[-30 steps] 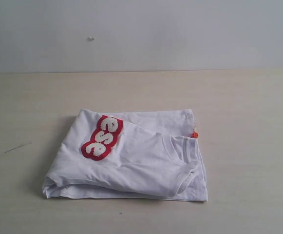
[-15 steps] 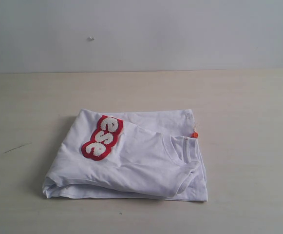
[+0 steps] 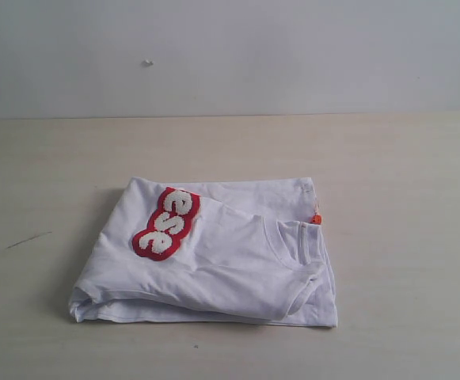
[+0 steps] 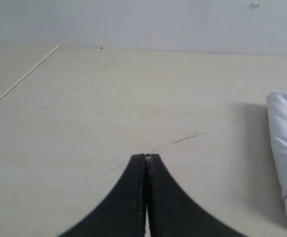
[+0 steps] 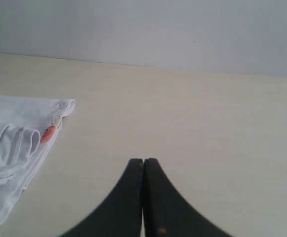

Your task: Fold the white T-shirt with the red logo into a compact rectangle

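Plainly, the white T-shirt (image 3: 214,261) lies folded into a rough rectangle on the pale counter (image 3: 404,198), a little to the near side of the middle. Its layers are stacked, with the thick folded edge along the near side and the left corner bulging somewhat. The red logo (image 3: 166,224) sits on top toward the far left of the bundle, running at a slant; only a few of its fuzzy white letters show, and the rest seems to be tucked under a fold, though the view is too soft to be sure. The ribbed collar (image 3: 293,241) faces up on the right side, and the small orange neck tag (image 3: 317,218) pokes out at the right edge just beyond it.

A thin dark scratch (image 3: 28,240) marks the counter well to the left of the shirt.

The left pincer (image 4: 146,157) is clenched, its black jaws pressed together on nothing, above bare counter left of the shirt and apart from it. The right pincer (image 5: 143,161) is likewise clenched and empty, over bare counter to the right of the shirt, clear of the tag and collar.
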Robot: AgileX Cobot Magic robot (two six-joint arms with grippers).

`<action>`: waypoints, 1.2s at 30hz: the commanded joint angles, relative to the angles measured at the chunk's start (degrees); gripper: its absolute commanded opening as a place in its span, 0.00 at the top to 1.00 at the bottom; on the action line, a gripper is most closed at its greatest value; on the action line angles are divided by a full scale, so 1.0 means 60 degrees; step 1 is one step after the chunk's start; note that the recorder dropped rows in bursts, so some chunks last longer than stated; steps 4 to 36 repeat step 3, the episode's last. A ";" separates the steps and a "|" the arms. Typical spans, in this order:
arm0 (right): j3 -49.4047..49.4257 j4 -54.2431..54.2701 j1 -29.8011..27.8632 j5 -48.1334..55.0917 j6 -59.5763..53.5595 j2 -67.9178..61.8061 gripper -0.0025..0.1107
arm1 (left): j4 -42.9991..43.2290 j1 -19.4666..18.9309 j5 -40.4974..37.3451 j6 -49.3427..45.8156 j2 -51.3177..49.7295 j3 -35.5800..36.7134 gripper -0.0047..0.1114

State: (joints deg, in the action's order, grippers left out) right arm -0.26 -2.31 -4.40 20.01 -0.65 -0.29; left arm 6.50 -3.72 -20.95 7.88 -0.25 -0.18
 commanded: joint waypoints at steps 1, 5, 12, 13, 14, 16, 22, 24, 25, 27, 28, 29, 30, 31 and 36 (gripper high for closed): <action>0.0043 0.0013 -0.0060 -0.0088 -0.0041 0.0048 0.98 | 0.0019 0.0051 0.0070 -0.0029 0.0042 0.0030 0.96; 0.0043 0.0013 -0.0060 -0.0088 -0.0041 0.0048 0.98 | 0.0019 0.0051 0.0070 -0.0029 0.0042 0.0030 0.96; 0.0043 0.0013 -0.0060 -0.0088 -0.0041 0.0048 0.98 | 0.0019 0.0051 0.0070 -0.0029 0.0042 0.0030 0.96; 0.0043 0.0013 -0.0060 -0.0088 -0.0041 0.0048 0.98 | 0.0019 0.0051 0.0070 -0.0029 0.0042 0.0030 0.96; 0.0043 0.0013 -0.0060 -0.0088 -0.0041 0.0048 0.98 | 0.0019 0.0051 0.0070 -0.0029 0.0042 0.0030 0.96; 0.0043 0.0013 -0.0060 -0.0088 -0.0041 0.0048 0.98 | 0.0019 0.0051 0.0070 -0.0029 0.0042 0.0030 0.96; 0.0043 0.0013 -0.0060 -0.0088 -0.0041 0.0048 0.98 | 0.0019 0.0051 0.0070 -0.0029 0.0042 0.0030 0.96; 0.0043 0.0013 -0.0060 -0.0088 -0.0041 0.0048 0.98 | 0.0019 0.0051 0.0070 -0.0029 0.0042 0.0030 0.96; 0.0043 0.0013 -0.0060 -0.0088 -0.0041 0.0048 0.98 | 0.0019 0.0051 0.0070 -0.0029 0.0042 0.0030 0.96; 0.0043 0.0013 -0.0060 -0.0088 -0.0041 0.0048 0.98 | 0.0019 0.0051 0.0070 -0.0029 0.0042 0.0030 0.96; 0.0043 0.0013 -0.0060 -0.0088 -0.0041 0.0048 0.98 | 0.0019 0.0051 0.0070 -0.0029 0.0042 0.0030 0.96; 0.0043 0.0013 -0.0060 -0.0088 -0.0041 0.0048 0.98 | 0.0019 0.0051 0.0070 -0.0029 0.0042 0.0030 0.96; 0.0043 0.0013 -0.0060 -0.0088 -0.0041 0.0048 0.98 | 0.0019 0.0051 0.0070 -0.0029 0.0042 0.0030 0.96; 0.0043 0.0013 -0.0060 -0.0088 -0.0041 0.0048 0.98 | 0.0019 0.0051 0.0070 -0.0029 0.0042 0.0030 0.96; 0.0043 0.0013 -0.0060 -0.0088 -0.0041 0.0048 0.98 | 0.0019 0.0051 0.0070 -0.0029 0.0042 0.0030 0.96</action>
